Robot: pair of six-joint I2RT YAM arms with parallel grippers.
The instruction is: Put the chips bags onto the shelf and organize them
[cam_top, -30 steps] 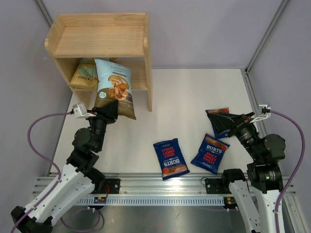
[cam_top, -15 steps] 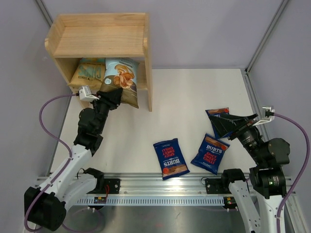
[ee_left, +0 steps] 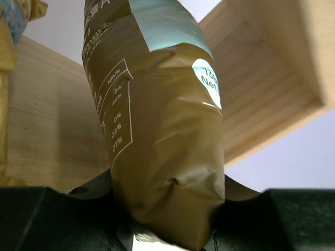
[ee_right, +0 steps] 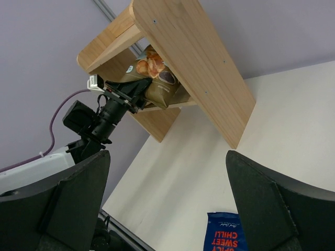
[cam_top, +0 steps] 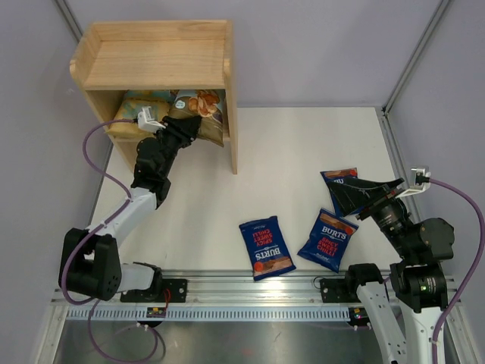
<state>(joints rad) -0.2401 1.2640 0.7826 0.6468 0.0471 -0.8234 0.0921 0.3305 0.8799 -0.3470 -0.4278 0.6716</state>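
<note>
Light-blue Cassava Chips bag (cam_top: 201,106) pinched at its near end by left gripper (cam_top: 180,127), long axis running straight ahead into lower tier of shelf (cam_top: 151,64), just beside yellow-tan bag (cam_top: 136,102). Right gripper (cam_top: 341,193) spread open, well apart.

A white tabletop (cam_top: 303,152) sits between plain lilac-grey walls (cam_top: 318,45) with slim metal posts (cam_top: 413,57) at the corners. A slotted aluminium rail (cam_top: 258,292) runs along its near edge; the light is soft and even.

White table (cam_top: 303,152): shelf (cam_top: 151,64), three Burts bags (cam_top: 266,248)
</note>
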